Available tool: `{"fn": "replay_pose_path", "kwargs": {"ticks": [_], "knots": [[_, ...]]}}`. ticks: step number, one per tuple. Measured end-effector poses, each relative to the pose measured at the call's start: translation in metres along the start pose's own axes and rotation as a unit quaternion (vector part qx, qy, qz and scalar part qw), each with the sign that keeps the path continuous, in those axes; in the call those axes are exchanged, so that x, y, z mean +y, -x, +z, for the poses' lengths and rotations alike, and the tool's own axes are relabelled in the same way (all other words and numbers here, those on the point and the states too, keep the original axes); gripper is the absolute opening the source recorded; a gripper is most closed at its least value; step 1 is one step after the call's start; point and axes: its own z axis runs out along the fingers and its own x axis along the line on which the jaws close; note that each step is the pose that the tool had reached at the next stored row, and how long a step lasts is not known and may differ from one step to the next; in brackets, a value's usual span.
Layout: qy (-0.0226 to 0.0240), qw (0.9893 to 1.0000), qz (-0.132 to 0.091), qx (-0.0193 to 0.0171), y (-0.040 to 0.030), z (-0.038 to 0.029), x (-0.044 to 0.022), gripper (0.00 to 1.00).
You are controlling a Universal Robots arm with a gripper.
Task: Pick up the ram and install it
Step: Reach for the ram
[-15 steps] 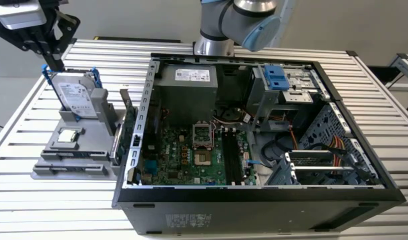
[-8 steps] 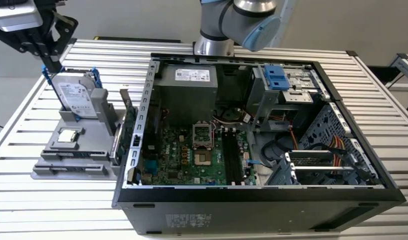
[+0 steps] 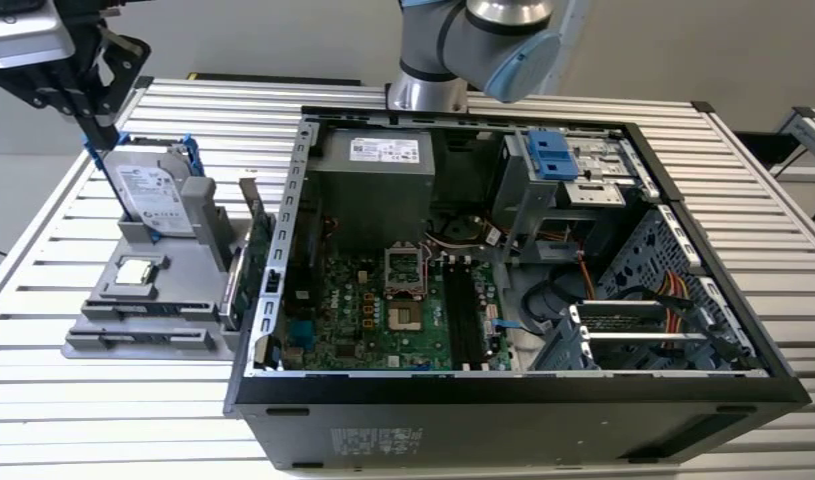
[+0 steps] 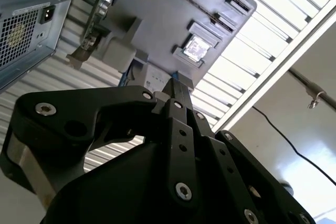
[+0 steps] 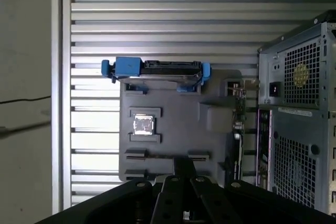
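Here the hand (image 3: 108,143) hangs above the grey holder (image 3: 87,345), over the end where the hard drive (image 3: 154,190) stands, its fingers pressed together with nothing visible between them. Two ram (image 3: 160,313) sticks appear to sit on edge in slots at the holder's opposite end, just past the processor chip (image 3: 138,270), well apart from the hand.

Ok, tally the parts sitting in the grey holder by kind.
Hard drive: 1
Processor: 1
Ram: 2
Card: 1
Total: 5
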Motion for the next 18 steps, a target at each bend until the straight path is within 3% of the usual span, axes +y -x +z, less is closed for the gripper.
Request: {"fn": "replay_pose_path", "kwargs": {"ticks": [18], "knots": [[0.0, 1.0, 0.006, 0.0, -0.0023, -0.0003, -0.0142, 0.0]]}}
